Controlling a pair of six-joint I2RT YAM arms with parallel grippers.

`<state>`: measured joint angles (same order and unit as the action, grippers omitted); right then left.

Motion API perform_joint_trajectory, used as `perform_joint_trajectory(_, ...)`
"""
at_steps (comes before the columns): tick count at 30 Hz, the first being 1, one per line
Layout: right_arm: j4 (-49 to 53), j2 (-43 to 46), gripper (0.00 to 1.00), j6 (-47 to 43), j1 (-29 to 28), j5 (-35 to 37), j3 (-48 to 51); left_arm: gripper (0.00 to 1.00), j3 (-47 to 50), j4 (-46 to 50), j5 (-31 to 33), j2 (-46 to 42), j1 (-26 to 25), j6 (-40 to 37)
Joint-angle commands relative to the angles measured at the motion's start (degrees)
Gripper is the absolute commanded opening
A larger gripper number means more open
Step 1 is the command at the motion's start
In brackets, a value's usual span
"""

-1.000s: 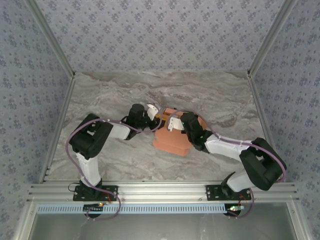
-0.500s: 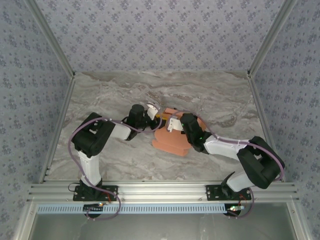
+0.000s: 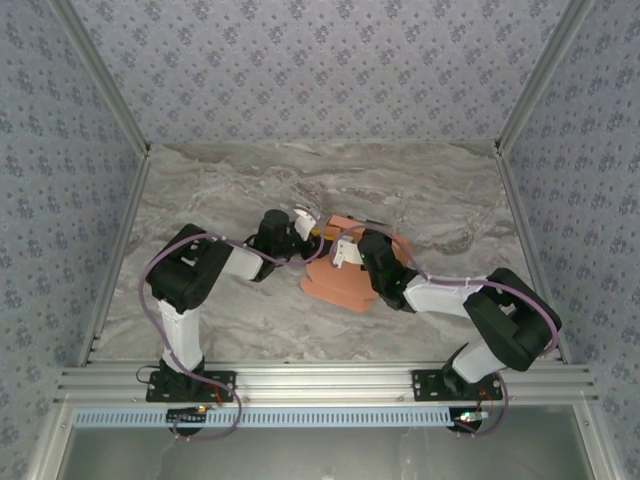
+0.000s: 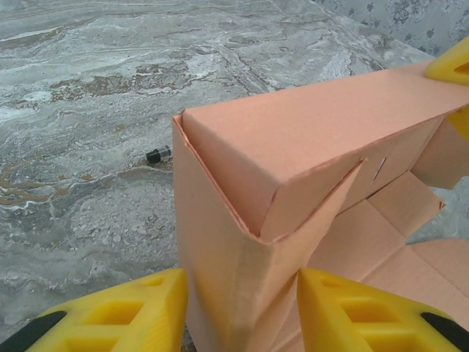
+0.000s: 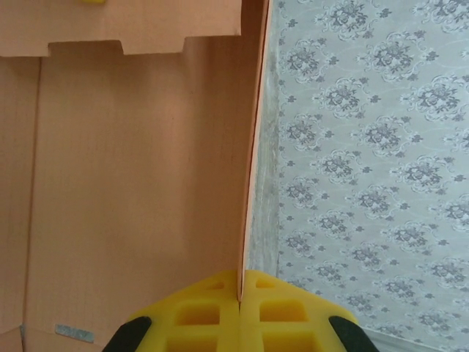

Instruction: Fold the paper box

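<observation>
box (image 3: 338,285) half formed at middle of surface (image 3: 250,180). we pinch wall edge in fully closed right end effector (image 5: 239,308), straddle folded corner with half-open left end effector (image 4: 240,312). risk: opposing pulls tear card, or thin edge slips out.

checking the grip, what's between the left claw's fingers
The box's folded corner, not yet gripped by the left claw; the left wrist view shows it.

marble tabletop (image 3: 250,180) | floral-patterned walls (image 3: 320,60) | small dark cylinder (image 4: 158,155) on tabletop

Both arms bent, reaching inward; left hand (image 4: 240,304) half-spread, right hand (image 5: 240,293) pinched tight.
</observation>
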<state>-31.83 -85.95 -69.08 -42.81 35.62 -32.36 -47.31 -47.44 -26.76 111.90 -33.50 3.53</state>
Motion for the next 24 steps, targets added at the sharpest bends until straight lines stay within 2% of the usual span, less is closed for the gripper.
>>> perform_joint_trajectory(1,1.64,-1.09,0.0,-2.66,-1.13,0.71,1.69,0.42,-1.42,-1.82,-1.6,1.45,-0.08,0.08)
perform_joint_trajectory(13,3.61,-1.15,0.0,-1.26,-1.41,0.99,1.1,0.37,-2.45,-4.28,1.92,2.49,-0.55,3.32)
perform_joint_trajectory(24,3.93,-1.67,0.0,-1.46,-1.6,1.47,1.0,0.32,-3.34,-4.4,13.87,3.5,-3.07,5.55)
